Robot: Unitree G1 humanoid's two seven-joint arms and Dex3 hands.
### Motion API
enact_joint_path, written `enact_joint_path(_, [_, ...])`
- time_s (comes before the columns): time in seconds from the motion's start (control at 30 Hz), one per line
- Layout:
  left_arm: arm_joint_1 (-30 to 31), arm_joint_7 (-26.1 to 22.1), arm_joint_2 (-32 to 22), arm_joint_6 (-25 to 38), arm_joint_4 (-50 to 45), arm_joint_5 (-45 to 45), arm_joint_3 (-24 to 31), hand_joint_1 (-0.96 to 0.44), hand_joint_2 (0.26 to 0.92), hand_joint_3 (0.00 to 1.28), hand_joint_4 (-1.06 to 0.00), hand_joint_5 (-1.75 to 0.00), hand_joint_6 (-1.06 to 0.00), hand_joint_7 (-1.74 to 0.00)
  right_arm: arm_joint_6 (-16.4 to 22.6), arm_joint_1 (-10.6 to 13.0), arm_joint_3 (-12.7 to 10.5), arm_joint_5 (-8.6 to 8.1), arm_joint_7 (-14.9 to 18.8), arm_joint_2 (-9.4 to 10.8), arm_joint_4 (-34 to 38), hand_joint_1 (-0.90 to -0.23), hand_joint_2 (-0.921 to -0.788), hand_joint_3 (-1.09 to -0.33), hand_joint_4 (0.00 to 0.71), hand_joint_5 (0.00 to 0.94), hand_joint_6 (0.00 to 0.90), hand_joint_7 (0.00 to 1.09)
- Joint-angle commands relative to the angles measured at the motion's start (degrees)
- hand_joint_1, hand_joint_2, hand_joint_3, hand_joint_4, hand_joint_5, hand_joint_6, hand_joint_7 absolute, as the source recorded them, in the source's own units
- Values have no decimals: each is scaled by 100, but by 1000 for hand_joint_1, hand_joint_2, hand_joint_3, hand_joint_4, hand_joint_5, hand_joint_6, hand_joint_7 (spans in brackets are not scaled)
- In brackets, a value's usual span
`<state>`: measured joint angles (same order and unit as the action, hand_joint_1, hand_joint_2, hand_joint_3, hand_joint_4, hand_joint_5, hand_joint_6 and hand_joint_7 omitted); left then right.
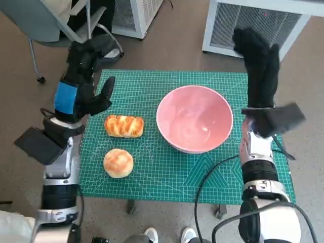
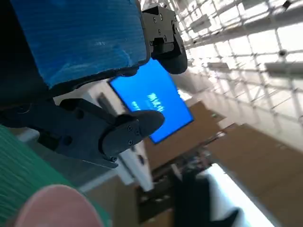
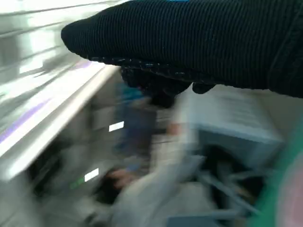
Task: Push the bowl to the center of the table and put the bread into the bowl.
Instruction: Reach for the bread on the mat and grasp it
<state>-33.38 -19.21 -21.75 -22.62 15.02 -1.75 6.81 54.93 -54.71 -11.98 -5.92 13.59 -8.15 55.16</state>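
Two bread pieces lay on the green cutting mat point(image 1: 202, 172) covering the counter: an elongated braided loaf point(image 1: 124, 126) left of centre and a round bun point(image 1: 118, 162) below it. Pink bowl point(image 1: 195, 119) sat upright just right of centre, empty. Left hand point(image 1: 83, 83) hovered at the mat's upper-left edge, fingers spread, holding nothing. Right hand point(image 1: 260, 66), gloved, was raised at upper right beyond the bowl, fingers extended, empty. Right wrist view blurred.
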Motion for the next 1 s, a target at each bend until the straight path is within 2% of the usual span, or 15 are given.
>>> enact_joint_path(0.03, [-314, -36, -552, -10, 219, 841, -337, -334, 802, 587, -33, -647, 1, -820, 266, 430, 362, -314, 586, 119, -878, -606, -921, -753, 316, 27, 74, 608])
enact_joint_path(0.2, [-500, -190, -904, -10, 493, 1327, -645, -333, 893, 336, -174, -360, -9, -766, 225, 619, 613, -545, 952, 49, -1559, -603, -921, -742, 318, 25, 78, 619])
enact_joint_path(0.3, [-587, -329, -1025, -4, 648, 1440, -796, -318, 910, 283, -209, -266, -30, -704, 65, 736, 706, -656, 1067, 21, -1934, -606, -921, -737, 321, 25, 78, 624])
enact_joint_path(0.4, [-637, -399, -1076, -26, 743, 1452, -871, -308, 917, 257, -229, -211, -44, -664, -60, 821, 742, -694, 1098, 6, -2158, -609, -921, -734, 323, 25, 77, 629])
enact_joint_path(0.53, [-867, -761, -1218, -97, 1243, 1606, -1179, -279, 920, 178, -261, -95, -96, -505, -210, 1021, 790, -513, 987, -70, -2730, -633, -921, -728, 313, 19, 78, 638])
enact_joint_path(0.67, [-1002, -1019, -1249, 8, 1520, 1645, -1355, -256, 915, 95, -256, -30, -135, -370, -307, 1121, 779, -417, 899, -97, -2961, -649, -921, -725, 299, 11, 75, 647])
enact_joint_path(0.83, [-1202, -1497, -1297, 325, 1822, 1729, -1619, -139, 834, 15, -194, -4, -194, -155, -326, 1174, 763, -336, 803, -124, -3076, -646, -921, -721, 292, 6, 59, 657])
enact_joint_path(1.0, [-1427, -1997, -1363, 678, 2010, 1910, -1897, -28, 788, 3, -143, -1, -209, -65, -360, 1182, 749, -291, 725, -127, -3100, -630, -921, -722, 290, 5, 49, 668])
